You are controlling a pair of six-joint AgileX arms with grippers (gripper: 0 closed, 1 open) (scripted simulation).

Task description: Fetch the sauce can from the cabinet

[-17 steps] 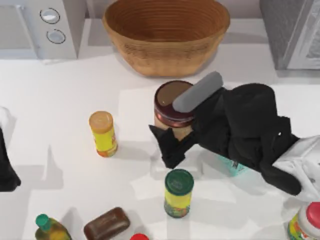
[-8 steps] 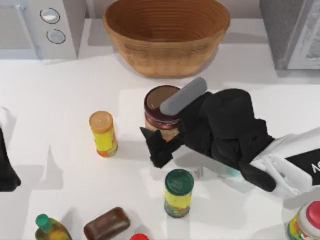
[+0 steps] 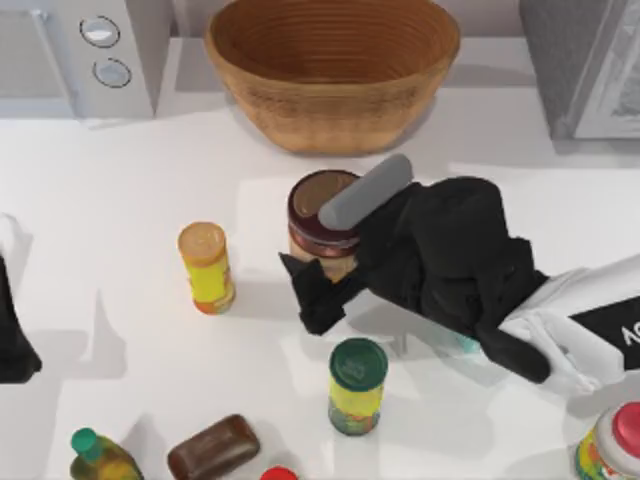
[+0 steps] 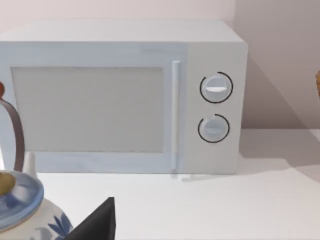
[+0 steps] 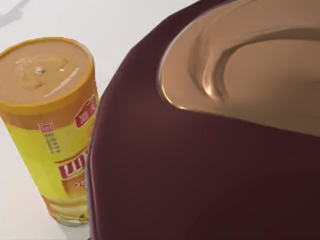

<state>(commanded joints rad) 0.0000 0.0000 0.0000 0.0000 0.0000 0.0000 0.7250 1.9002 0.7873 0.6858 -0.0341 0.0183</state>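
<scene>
- since a second ago the right gripper (image 3: 322,262) and the sauce can (image 3: 322,222) have travelled together toward the table's left and a little away from the wicker basket (image 3: 332,70); over the last half second they have hardly shifted at all.
- moving as one suggests the can is clamped between the fingers; one dark fingertip (image 3: 312,296) shows at the can's near side, the arm's body covers its right side, and the can's maroon rim (image 5: 200,165) looms right against the right wrist camera.
- the can sits out over the open white table (image 3: 130,200), just in front of the basket and well apart from the grey cabinet (image 3: 585,60) at the far right corner, so the fetch looks mostly done; what seems left is to set it down and let go.
- whether the can's base touches the tabletop cannot be told.
- the orange-capped yellow bottle (image 3: 206,266) stands near the can's left, the green-lidded jar (image 3: 356,384) just in front of the gripper; both are close enough to be bumped.
- the left gripper (image 3: 12,340) is parked at the table's left edge, its wrist camera facing the white microwave (image 4: 125,95); i cannot tell its finger state.
- a brown block (image 3: 213,446) and more bottles line the near edge.
</scene>
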